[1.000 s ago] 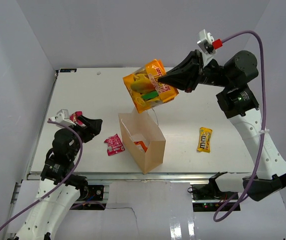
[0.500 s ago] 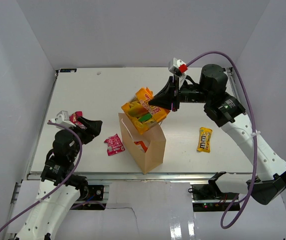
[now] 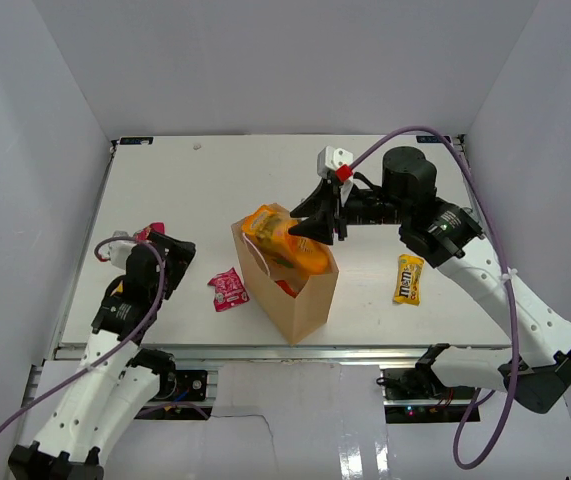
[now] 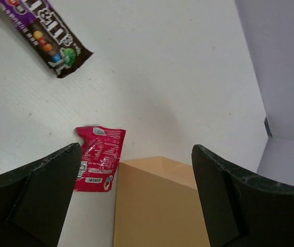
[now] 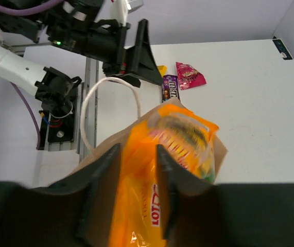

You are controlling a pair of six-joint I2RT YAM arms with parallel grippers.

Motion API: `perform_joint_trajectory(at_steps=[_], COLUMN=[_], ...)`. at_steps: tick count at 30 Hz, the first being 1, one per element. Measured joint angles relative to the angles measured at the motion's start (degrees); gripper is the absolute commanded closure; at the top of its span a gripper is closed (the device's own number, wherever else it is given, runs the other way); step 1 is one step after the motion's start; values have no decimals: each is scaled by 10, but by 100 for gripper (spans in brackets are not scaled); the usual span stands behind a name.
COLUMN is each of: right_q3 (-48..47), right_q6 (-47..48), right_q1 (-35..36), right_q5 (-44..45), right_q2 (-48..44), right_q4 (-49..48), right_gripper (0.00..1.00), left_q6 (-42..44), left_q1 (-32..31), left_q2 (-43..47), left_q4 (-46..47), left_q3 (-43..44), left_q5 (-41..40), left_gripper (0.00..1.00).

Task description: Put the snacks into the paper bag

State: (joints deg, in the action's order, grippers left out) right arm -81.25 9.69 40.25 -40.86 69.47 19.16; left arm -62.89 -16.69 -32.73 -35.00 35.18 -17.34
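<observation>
While the large orange bag (image 3: 283, 240) lies half sunk in the paper bag (image 3: 305, 300), long axis slanted across its mouth, it sits between the right gripper (image 5: 137, 148) jaws, which flank it closely; whether they pinch it I cannot tell

A white worktop in a pale box

The flat white worktop (image 3: 215, 180) has plain pale walls on three sides: a back wall (image 3: 285, 60), a left wall (image 3: 15, 150) and a right wall (image 3: 555, 150). A grey metal rail (image 3: 365, 352) runs along its near edge. Below is a shiny white floor (image 3: 315, 445). The light is soft and even.
</observation>
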Motion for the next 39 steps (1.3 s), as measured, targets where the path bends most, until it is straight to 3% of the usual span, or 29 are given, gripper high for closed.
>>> perform_joint_trajectory(at_steps=[3,8,14,22,28,33,39], right_q3=[7,0,-43,-24,62,144,167], right_q6=[19,37,73,112,112,115,113], right_q1=[16,18,11,-113,-237,-290,-340], right_q5=[7,18,45,87,76,64,44], right_q2=[-12,-26,-27,-50,-56,-56,-57], right_q4=[1,1,4,9,16,38,45], right_gripper=[40,30,7,3,3,3,3], left_q6=[-54,-116,-151,-136,-78,-43,-11], left_q1=[0,0,12,135,209,220,227], left_q2=[-66,-168,-279,-462,-562,-595,-602], left_q4=[-31,-55,-75,-44,30,71,103], left_q3=[22,56,102,135,144,171,167], left_q5=[-27,-63,-99,-68,-5,18,49], left_gripper=[2,2,2,5,6,32,57])
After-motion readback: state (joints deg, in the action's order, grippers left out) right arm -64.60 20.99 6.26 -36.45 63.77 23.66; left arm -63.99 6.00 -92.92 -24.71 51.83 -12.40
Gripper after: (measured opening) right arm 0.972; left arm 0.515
